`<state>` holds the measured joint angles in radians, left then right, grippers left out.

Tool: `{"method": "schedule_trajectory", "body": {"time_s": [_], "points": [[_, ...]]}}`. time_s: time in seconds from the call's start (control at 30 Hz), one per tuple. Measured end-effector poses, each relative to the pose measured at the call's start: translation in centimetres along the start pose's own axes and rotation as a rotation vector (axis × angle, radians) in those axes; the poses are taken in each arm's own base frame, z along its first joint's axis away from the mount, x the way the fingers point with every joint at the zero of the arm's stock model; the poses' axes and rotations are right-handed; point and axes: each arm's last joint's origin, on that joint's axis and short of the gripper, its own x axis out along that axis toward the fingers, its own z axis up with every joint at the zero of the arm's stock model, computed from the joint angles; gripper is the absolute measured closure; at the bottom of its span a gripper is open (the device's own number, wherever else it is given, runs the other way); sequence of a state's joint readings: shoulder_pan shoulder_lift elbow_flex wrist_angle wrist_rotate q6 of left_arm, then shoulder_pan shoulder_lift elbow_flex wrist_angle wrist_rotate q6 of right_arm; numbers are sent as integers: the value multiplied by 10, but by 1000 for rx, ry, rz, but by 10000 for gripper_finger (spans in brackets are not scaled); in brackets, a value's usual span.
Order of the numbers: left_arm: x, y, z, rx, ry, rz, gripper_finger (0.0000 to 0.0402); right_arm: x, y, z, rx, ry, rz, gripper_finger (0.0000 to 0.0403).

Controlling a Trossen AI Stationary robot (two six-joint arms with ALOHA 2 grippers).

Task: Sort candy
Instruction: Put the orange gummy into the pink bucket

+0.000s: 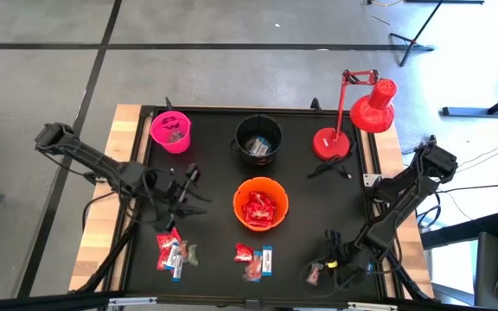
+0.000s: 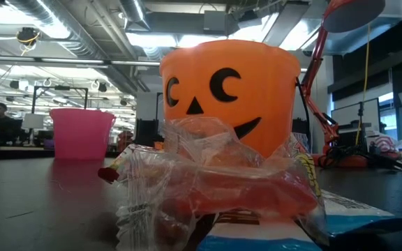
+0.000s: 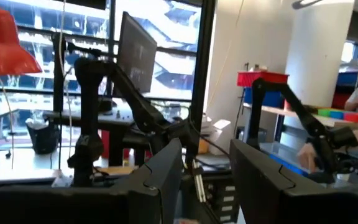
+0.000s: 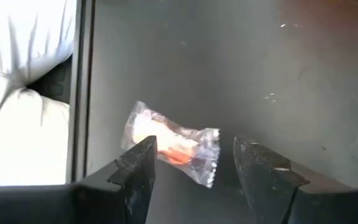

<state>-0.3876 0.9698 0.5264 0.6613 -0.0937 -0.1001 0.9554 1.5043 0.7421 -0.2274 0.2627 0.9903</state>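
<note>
Right gripper (image 1: pixel 328 266) is sitting low over the near right part of the black table top (image 1: pixel 206 173), fingers spread wide, straddling a small clear-wrapped candy with a red-orange centre (image 4: pixel 173 148) that is lying flat on the mat between the fingertips (image 4: pixel 140 158), not pinched. In the high view that same piece is showing just beside the gripper (image 1: pixel 315 275).

Left gripper (image 1: pixel 193 194) is hovering over the left middle of the table, arm reaching in from the left edge, fingers (image 3: pixel 160 171) standing apart with a clear gap, nothing between them; wrist camera is looking level out at the room.

Loose candy: a left cluster of red packets and blue-and-white bars (image 1: pixel 173 252), roughly four or five pieces, and a centre cluster (image 1: pixel 255 258) of about three, near the front edge. In the low view a crinkled clear wrapper (image 2: pixel 208 188) is filling the foreground.

Three buckets: orange plastic pumpkin-face bucket (image 1: pixel 260 205) mid-table, holding red packets; black round bucket (image 1: pixel 258 138) behind it, something pale inside; pink bucket (image 1: pixel 171 131) back left, dark pieces inside. Count inside each cannot be told.

One red desk lamp (image 1: pixel 353 117) is standing back right. Table is edged in pale wood (image 1: pixel 102 225), grey concrete floor (image 1: pixel 41 78) around.
</note>
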Motion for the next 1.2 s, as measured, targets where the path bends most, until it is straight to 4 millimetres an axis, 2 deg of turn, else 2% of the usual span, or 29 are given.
{"method": "schedule_trajectory", "body": {"time_s": [0.17, 0.4, 0.53, 0.67, 1.0, 1.2], "points": [[7, 0, -9, -5, 16, 0, 276, 6, -1, -2, -7, -4, -20, 191], [11, 0, -14, -27, 24, 1, 276, 32, 0, -11, -36, 37, -33, 191], [12, 0, -14, -28, 25, 1, 276, 40, 0, -14, -33, 49, -41, 196], [12, 0, -14, -27, 24, 8, 276, 38, -2, -14, -23, 57, -55, 234], [11, 3, -14, -27, 14, 107, 276, 24, -3, -10, -51, 52, -45, 391], [11, 4, -14, -37, 11, 127, 276, 5, 0, 1, -53, -72, -44, 390]]}}
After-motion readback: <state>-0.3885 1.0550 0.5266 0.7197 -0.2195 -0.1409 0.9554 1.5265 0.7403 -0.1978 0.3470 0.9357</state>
